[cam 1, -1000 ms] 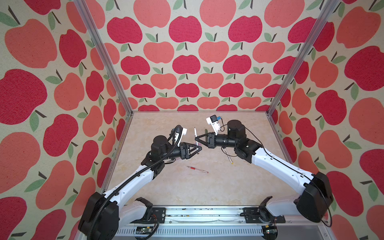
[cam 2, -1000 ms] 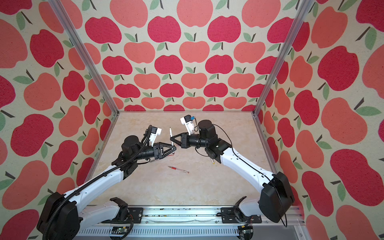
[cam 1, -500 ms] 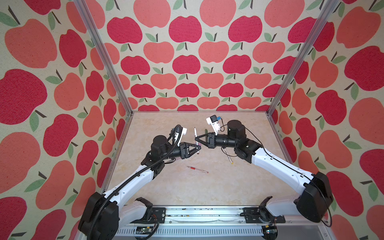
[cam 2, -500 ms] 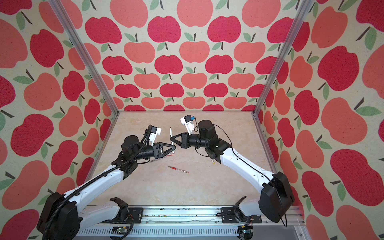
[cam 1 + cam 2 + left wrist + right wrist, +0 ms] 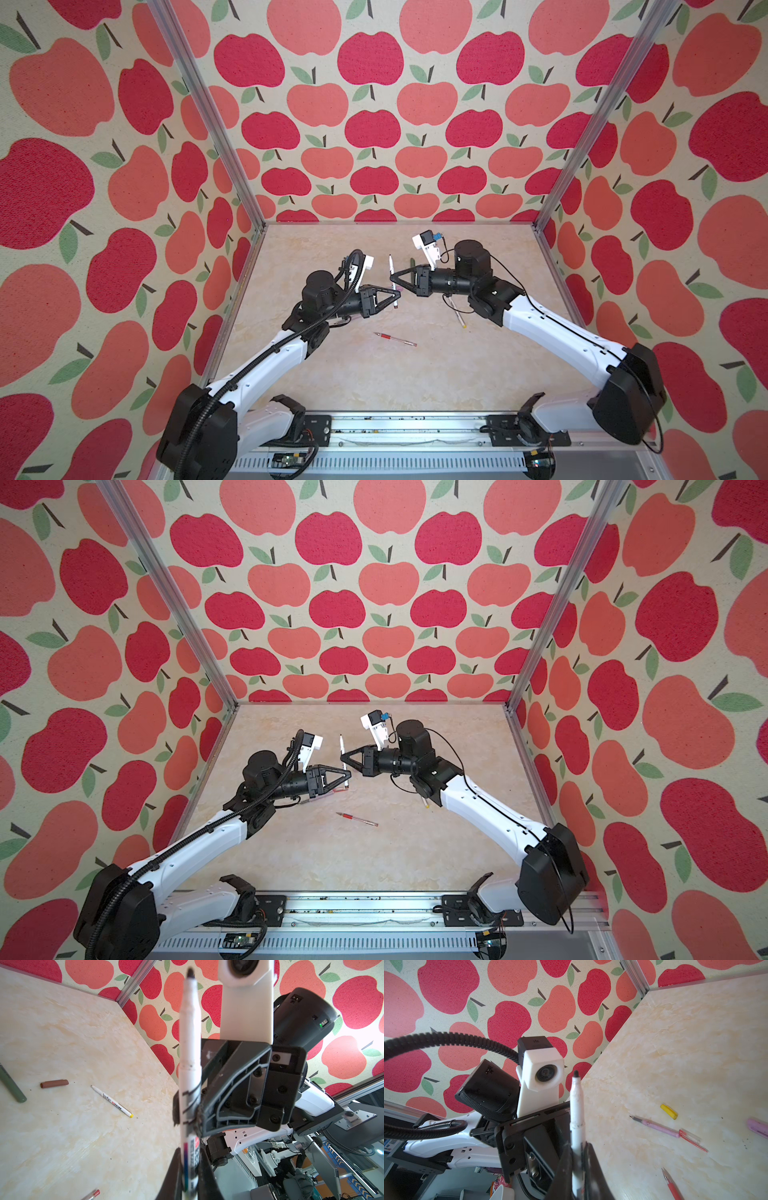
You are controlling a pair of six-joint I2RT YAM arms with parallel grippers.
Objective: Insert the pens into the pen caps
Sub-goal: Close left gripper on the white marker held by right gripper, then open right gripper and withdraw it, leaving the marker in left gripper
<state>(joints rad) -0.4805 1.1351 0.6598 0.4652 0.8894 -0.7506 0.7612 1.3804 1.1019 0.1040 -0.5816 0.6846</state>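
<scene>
A white pen (image 5: 391,270) with a dark tip stands almost upright above the table, uncapped, tip up. My right gripper (image 5: 395,279) is shut on its middle. My left gripper (image 5: 397,294) is shut on its printed lower part, just below the right one. In the left wrist view the pen (image 5: 190,1043) runs up from my left gripper (image 5: 189,1178). In the right wrist view the pen (image 5: 576,1105) rises from my right gripper (image 5: 577,1167). A brown cap (image 5: 54,1083) lies on the table beside a dark green pen (image 5: 11,1086).
On the table lie a red pen (image 5: 395,339), a white-and-yellow pen (image 5: 112,1101), a yellow cap (image 5: 668,1111), a lilac cap (image 5: 758,1128) and a pink pen (image 5: 656,1126) with a translucent red cap (image 5: 691,1139) at its end. Apple-patterned walls enclose three sides.
My left gripper has stayed shut on the lower part of the white pen. The right gripper has kept its grip, and neither arm has visibly moved.
</scene>
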